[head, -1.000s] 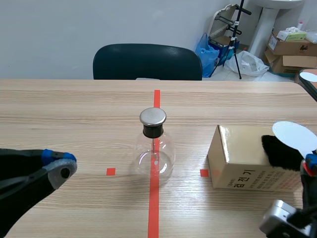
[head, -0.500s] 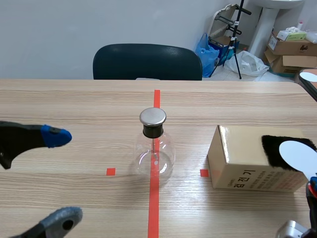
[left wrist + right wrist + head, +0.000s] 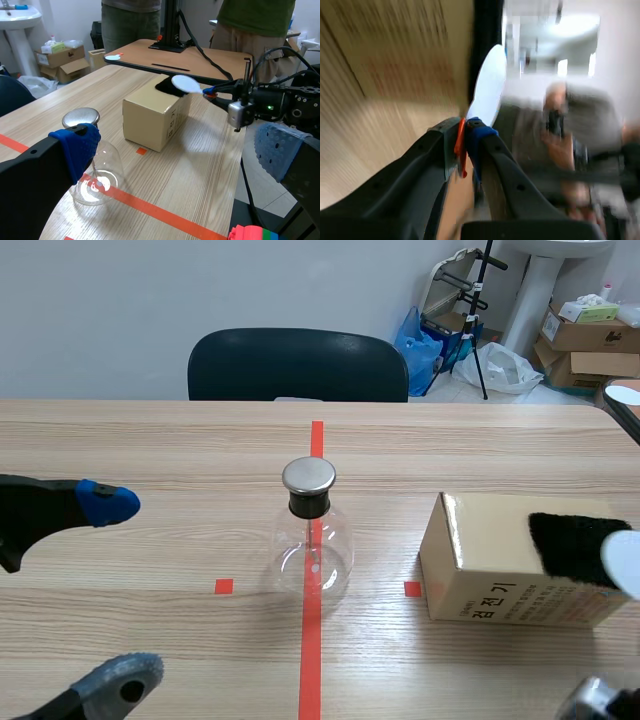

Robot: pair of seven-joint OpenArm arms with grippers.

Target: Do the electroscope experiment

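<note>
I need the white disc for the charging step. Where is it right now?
The white disc is at the scene view's right edge, held by the right gripper at the black fur patch on top of the cardboard box.

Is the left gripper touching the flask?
Apart. The scene view shows bare table between the open left gripper and the flask.

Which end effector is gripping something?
The right end effector, shut on the white disc wand. The left end effector is open and empty.
</note>
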